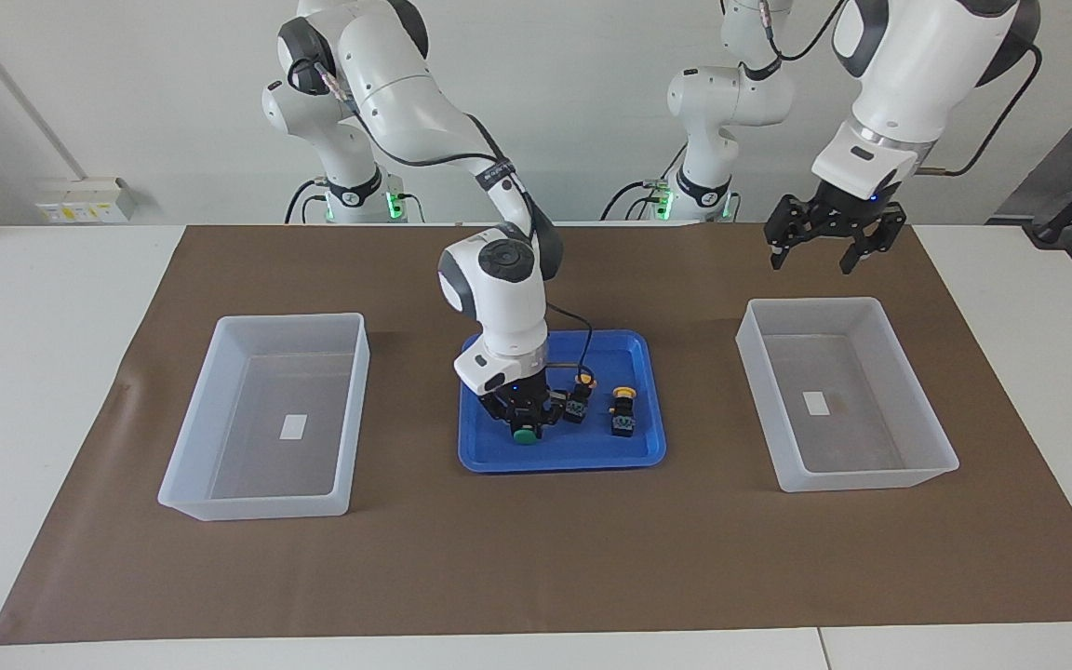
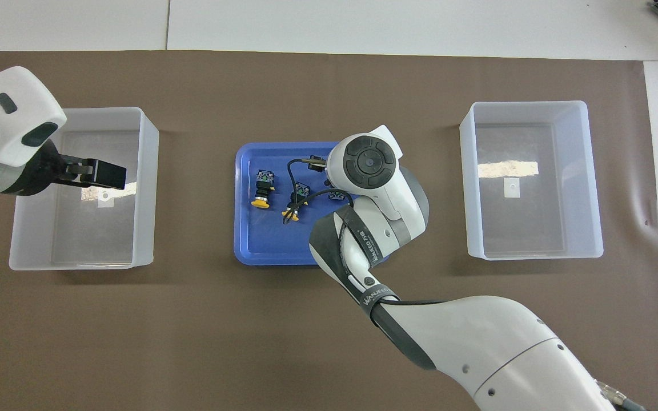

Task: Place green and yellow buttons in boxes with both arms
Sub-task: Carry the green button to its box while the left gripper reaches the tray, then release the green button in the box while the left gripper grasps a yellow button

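Right now the right gripper [image 1: 526, 427] is down in the blue tray [image 1: 634, 456], jaws closing on a green button [image 1: 526, 434], cap facing away from the robots. From overhead the arm's wrist hides most of that.

Two yellow buttons also in the tray: one [image 1: 581, 402] just beside the green one, toward the left arm's end; the other [image 1: 623, 414] a bit further toward that end, lying apart from it. Overhead shows both on their sides, caps pointing toward the robots. The green button's small black body [image 2: 337, 196] peeks out at the wrist's edge in the overhead view.

Left gripper [image 1: 820, 249] is up in the air, jaws released, nothing in them, over the box [image 1: 908, 479] toward the left arm's end of the tray.

Second box [image 1: 190, 502] sits toward the right arm's end of the tray. Both boxes hold only a white label.
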`<state>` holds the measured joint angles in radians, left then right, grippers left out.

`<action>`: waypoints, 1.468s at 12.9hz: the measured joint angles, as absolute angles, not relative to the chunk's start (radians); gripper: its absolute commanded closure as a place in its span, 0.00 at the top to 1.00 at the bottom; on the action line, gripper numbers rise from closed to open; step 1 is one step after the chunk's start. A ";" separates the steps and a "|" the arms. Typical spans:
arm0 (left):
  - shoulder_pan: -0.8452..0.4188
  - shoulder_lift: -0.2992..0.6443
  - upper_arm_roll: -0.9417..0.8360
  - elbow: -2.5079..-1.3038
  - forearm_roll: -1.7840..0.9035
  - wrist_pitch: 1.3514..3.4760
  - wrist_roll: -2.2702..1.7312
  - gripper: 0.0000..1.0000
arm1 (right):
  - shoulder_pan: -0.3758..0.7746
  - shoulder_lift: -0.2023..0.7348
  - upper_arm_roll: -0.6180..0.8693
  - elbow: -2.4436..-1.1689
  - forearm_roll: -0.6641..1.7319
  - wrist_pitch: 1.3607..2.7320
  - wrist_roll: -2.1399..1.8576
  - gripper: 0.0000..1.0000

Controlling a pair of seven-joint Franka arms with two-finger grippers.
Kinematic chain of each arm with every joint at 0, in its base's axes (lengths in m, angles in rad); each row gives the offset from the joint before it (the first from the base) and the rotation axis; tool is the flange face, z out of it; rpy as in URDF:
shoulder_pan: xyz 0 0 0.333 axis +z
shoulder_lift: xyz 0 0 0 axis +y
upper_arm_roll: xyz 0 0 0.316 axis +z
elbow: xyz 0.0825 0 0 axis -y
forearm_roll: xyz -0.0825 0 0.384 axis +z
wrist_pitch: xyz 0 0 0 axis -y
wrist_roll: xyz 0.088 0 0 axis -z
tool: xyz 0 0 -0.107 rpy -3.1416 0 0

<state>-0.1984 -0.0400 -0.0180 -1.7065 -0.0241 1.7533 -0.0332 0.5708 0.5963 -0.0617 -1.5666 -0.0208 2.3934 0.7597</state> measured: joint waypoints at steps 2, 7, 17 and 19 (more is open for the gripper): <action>-0.253 -0.039 -0.019 -1.780 -0.024 1.863 -0.078 1.00 | 0.562 0.567 -0.074 -1.554 -0.021 2.371 0.761 0.00; -0.366 0.050 -0.021 -1.906 -0.024 2.113 -0.233 1.00 | 0.437 0.346 -0.080 -1.542 -0.021 2.087 0.651 0.00; -0.444 0.246 -0.019 -1.975 -0.004 2.437 -0.342 1.00 | 0.063 0.226 -0.081 -1.959 -0.019 2.240 0.035 0.00; -0.463 0.313 -0.019 -1.941 0.058 2.467 -0.429 0.96 | 0.062 0.220 -0.079 -2.012 -0.019 2.307 0.034 0.00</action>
<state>-0.4630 0.3126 -0.0186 -1.9411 0.0582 2.4672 -0.4287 0.0617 0.2196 -0.0789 -2.0123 -0.0194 2.3069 0.0335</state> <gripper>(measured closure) 0.000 0.617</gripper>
